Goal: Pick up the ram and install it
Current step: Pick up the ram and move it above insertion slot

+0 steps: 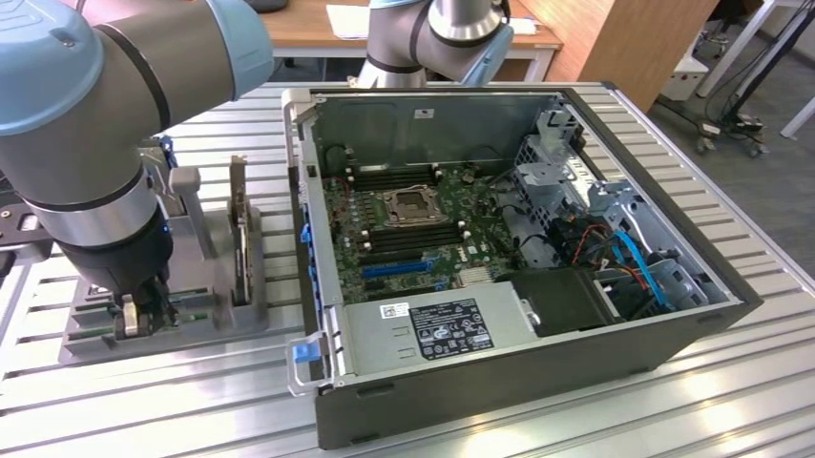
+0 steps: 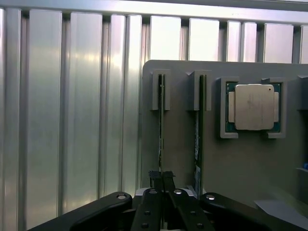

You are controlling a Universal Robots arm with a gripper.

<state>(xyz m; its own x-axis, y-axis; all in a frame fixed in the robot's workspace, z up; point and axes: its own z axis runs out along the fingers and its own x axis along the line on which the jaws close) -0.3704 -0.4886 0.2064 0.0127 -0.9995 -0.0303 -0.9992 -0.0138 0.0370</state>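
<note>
The gripper stands low over a grey holder on the ribbed metal table, at the exterior view's left of an open PC case. In the wrist view the gripper has its fingers pinched together on the top edge of the ram, a thin board seen edge-on. The ram sits upright in 1 of 2 parallel slots of the holder, its far end caught between the slot's grey guides. A second board stands edge-on in the neighbouring slot, just beside the ram and apart from it. Past that slot a CPU lies flat in a square recess of the holder. In the exterior view a taller dark card stands upright on the holder between the gripper and the case. The case lies on its side with the motherboard exposed.
</note>
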